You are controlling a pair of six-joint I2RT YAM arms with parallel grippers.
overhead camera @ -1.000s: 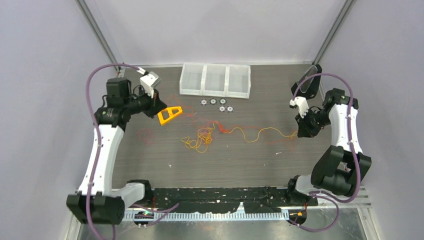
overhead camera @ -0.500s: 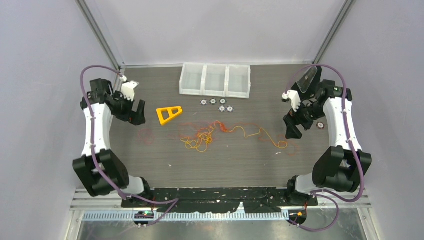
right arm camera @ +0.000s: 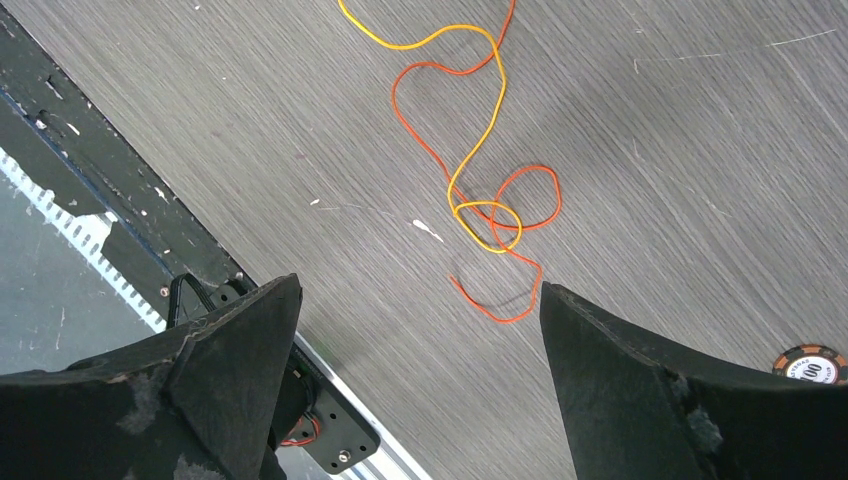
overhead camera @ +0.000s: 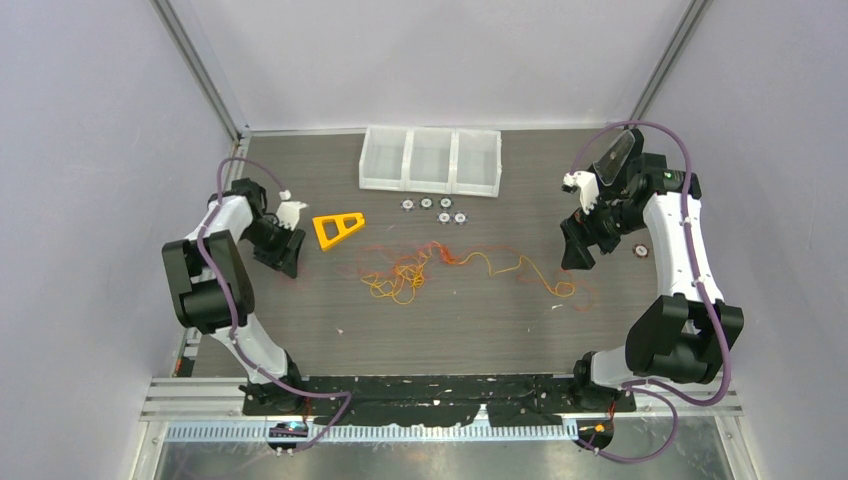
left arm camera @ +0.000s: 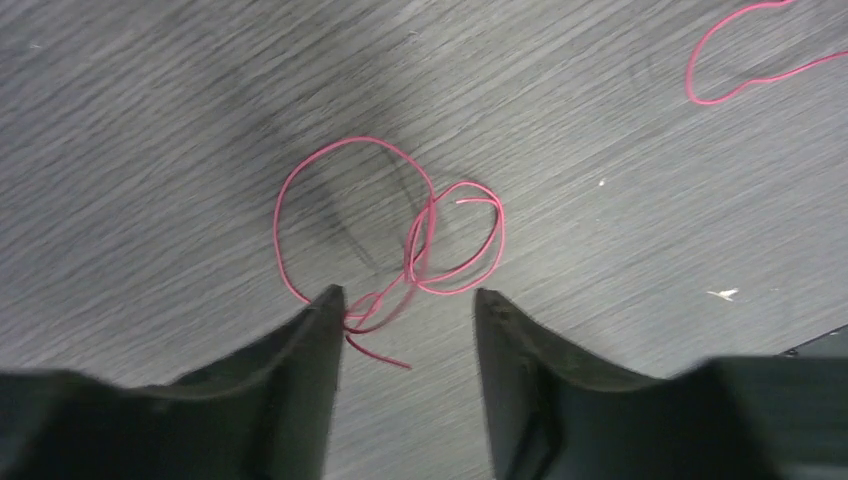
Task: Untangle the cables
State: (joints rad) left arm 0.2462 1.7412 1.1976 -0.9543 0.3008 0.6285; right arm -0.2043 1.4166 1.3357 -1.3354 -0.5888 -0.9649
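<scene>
The cables (overhead camera: 400, 275) lie in a yellow, orange and red tangle mid-table. From it a yellow and an orange strand (overhead camera: 540, 278) run right. Their looped ends (right arm camera: 490, 215) lie ahead of my right gripper (right arm camera: 420, 290), which hovers wide open with nothing in it. At the table's left side my left gripper (left arm camera: 408, 295) hangs low over a small coil of red cable (left arm camera: 400, 240). Its jaws stand apart. The coil's loose end lies on the table between them, against the left fingertip (left arm camera: 325, 305). In the top view the left gripper (overhead camera: 285, 255) hides most of that coil.
A yellow triangular frame (overhead camera: 338, 227) lies right of the left gripper. Three white bins (overhead camera: 431, 160) stand at the back, with several small round chips (overhead camera: 432, 208) in front of them. One more chip (right arm camera: 808, 362) lies by the right gripper. The black front rail (right arm camera: 120, 190) borders the table.
Both grippers have opened and let the cables go; the stretched yellow strand has fallen slack. The left arm swung out left, then came down over the red coil. The right gripper drew back slightly.
</scene>
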